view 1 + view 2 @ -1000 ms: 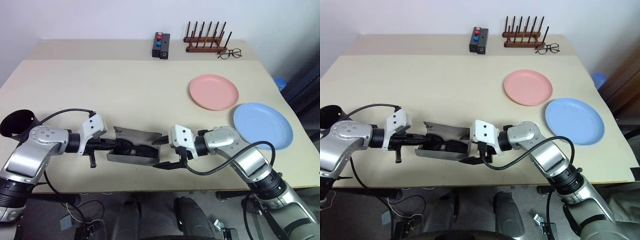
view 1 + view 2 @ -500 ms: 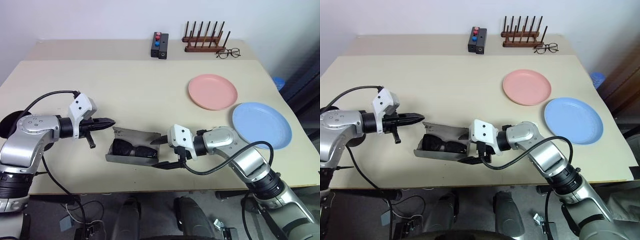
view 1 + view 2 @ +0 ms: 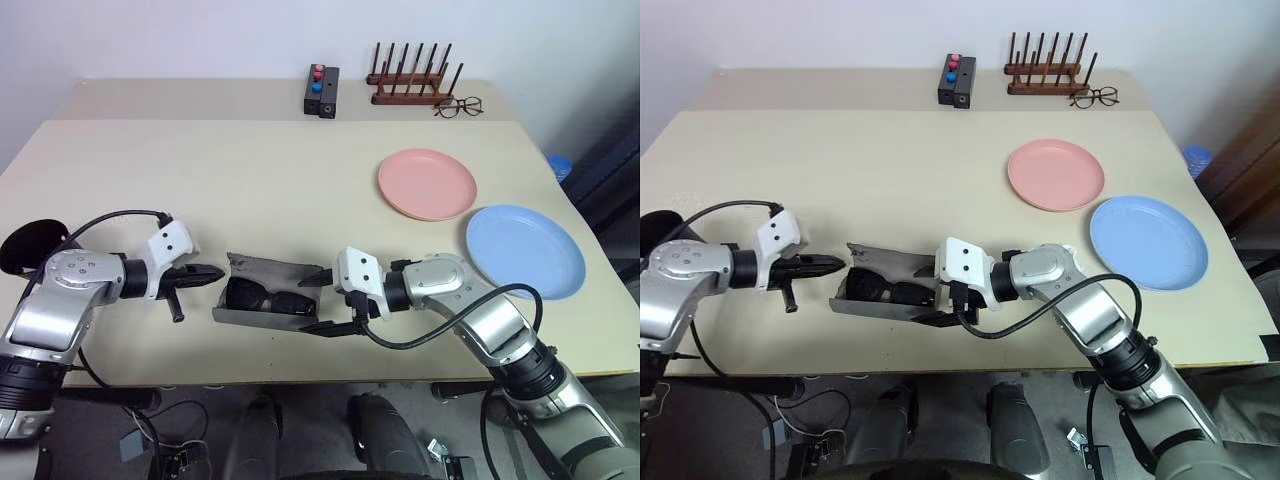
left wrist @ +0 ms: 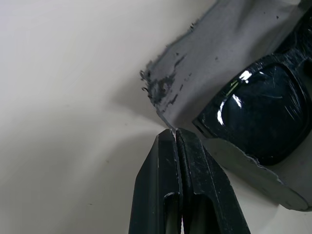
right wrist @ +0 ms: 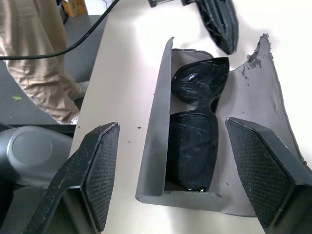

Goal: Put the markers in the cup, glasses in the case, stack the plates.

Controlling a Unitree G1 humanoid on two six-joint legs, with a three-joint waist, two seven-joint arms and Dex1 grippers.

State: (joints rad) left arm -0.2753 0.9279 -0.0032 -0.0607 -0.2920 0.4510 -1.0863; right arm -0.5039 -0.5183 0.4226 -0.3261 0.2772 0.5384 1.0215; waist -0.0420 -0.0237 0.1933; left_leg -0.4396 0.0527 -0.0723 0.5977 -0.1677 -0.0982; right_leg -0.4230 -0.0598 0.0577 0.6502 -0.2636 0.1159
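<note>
L claw pinched shut beside open case edge, R claw wide at other end.

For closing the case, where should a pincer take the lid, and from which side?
Probably the lid's free far edge, reached from the table's far side: it stands raised behind the glasses, hinged low at the case's back, so pushing that edge toward the robot should fold it shut.

- black glasses, dark glossy lenses, lying in a grey case
- salmon pink plate and light blue plate toward the right edge of the beige table
- black cup at the left edge
- dark brown rack at the far edge
</note>
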